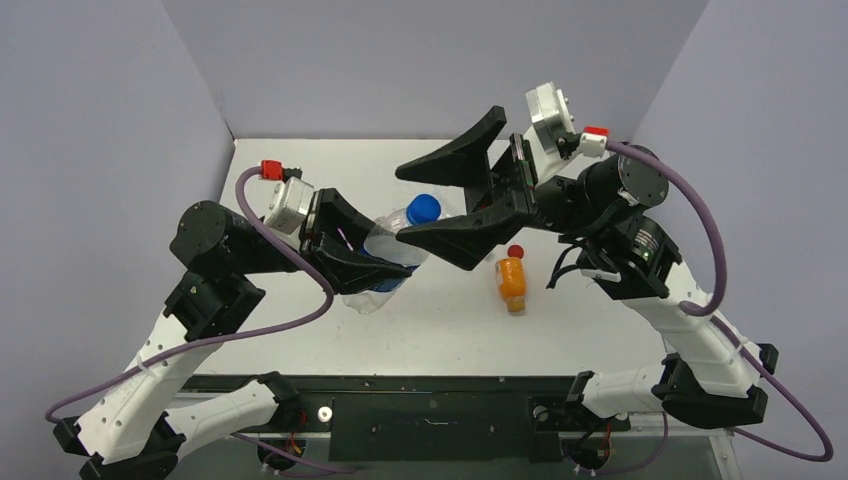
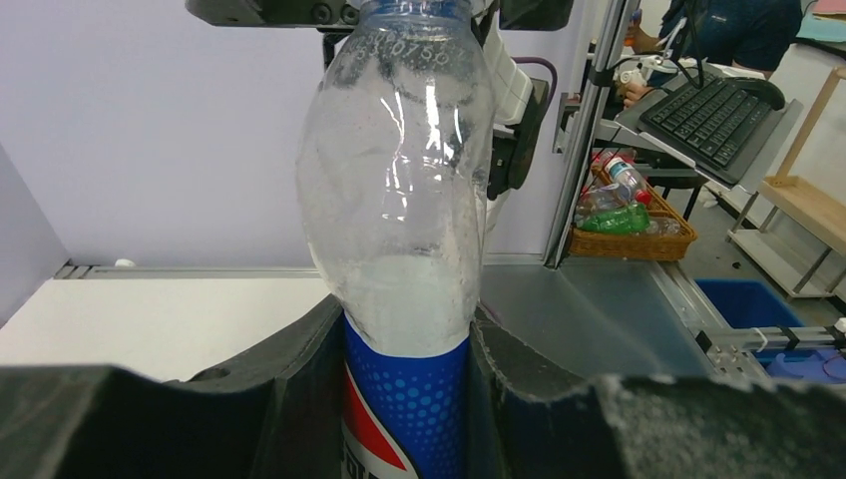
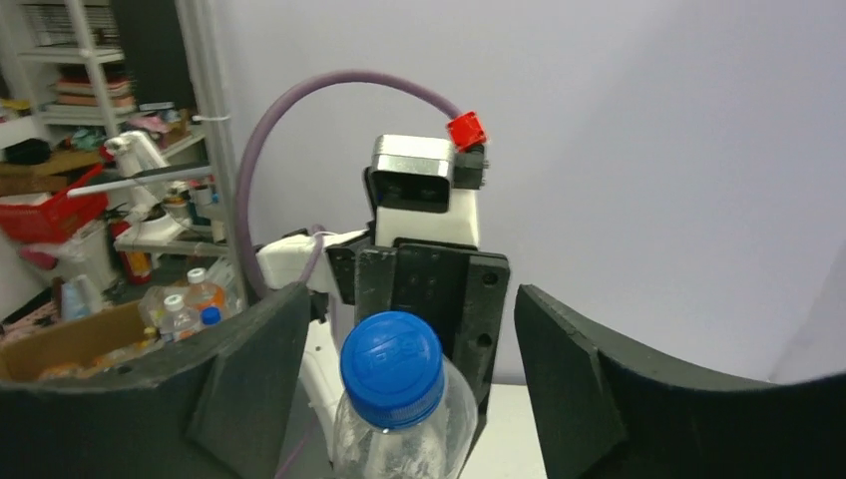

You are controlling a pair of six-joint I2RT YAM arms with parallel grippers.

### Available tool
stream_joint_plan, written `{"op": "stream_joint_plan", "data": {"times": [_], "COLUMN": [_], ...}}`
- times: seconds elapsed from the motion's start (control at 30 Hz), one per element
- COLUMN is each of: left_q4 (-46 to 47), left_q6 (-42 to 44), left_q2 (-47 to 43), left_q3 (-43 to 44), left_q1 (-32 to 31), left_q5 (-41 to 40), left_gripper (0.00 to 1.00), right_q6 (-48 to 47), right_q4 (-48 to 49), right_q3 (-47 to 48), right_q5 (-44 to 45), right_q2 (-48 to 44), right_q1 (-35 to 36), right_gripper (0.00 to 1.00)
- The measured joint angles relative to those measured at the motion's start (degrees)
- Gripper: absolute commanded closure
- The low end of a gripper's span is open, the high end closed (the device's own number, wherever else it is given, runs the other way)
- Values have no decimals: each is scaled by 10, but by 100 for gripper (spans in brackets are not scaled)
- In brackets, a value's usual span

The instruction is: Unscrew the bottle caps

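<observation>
Black fingers [image 2: 299, 369] of the left pincer [image 2: 404, 339] are clamped tight on the blue label of the Pepsi bottle [image 2: 399, 200], holding it tilted above the counter [image 1: 450, 335] with its neck toward the right arm. Its clear upper body looks empty, with only a misty film inside. The right pincer [image 3: 409, 339] stands open around the blue cap [image 3: 391, 367], which sits on the neck with a gap at each side. Nearby on the counter sits the squat orange bottle [image 1: 512, 285], its contents unclear, with the red cap [image 1: 515, 251] lying loose by its base.
</observation>
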Motion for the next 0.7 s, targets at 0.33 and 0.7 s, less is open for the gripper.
{"op": "stream_joint_plan", "data": {"times": [0.33, 0.7], "left_q4": [-5, 32], "left_q6": [135, 277], "left_q2": [-18, -28], "left_q3": [-47, -90], "left_q1": [2, 3], "left_q5": [-145, -310], "left_gripper": [100, 100], "right_q6": [-17, -12], "right_q4": [-59, -181], "right_q3": [-6, 96], "right_q5": [308, 495], "right_q2": [-30, 65], "right_q1": [35, 79], "right_gripper": [18, 37]}}
